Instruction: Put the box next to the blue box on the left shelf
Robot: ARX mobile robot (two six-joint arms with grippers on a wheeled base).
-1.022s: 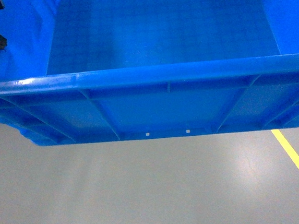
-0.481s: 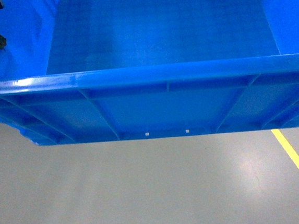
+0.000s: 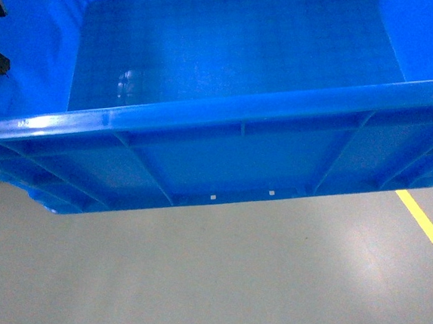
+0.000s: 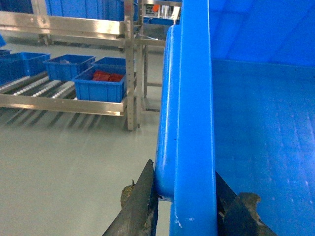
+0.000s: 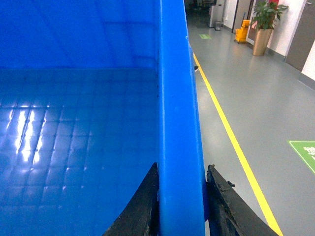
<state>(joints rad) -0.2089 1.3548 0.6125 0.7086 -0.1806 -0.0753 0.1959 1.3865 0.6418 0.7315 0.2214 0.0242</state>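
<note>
The box [image 3: 229, 47], a large bright-blue crate with a grid floor, hangs above the grey floor and fills the head view's upper half. My left gripper [image 4: 184, 172] is shut on the box's left rim [image 4: 194, 98], one finger outside and one inside. My right gripper [image 5: 182, 167] is shut on the right rim [image 5: 177, 98] in the same way. Off to the left, the left wrist view shows the left shelf [image 4: 37, 88] with white roller tracks. Several smaller blue boxes stand on it, the nearest [image 4: 101, 84] holding red parts.
A steel upright post [image 4: 130, 64] stands at the shelf's right end, with a higher shelf level [image 4: 64, 24] above. A yellow floor line [image 5: 231, 132] runs along the right side. Far down the aisle are a potted plant [image 5: 263, 24] and a yellow sign [image 5: 241, 33].
In the head view the box's near rim sits slightly lower than before, and a light reflection now shows on its floor. Both grips look unchanged.
</note>
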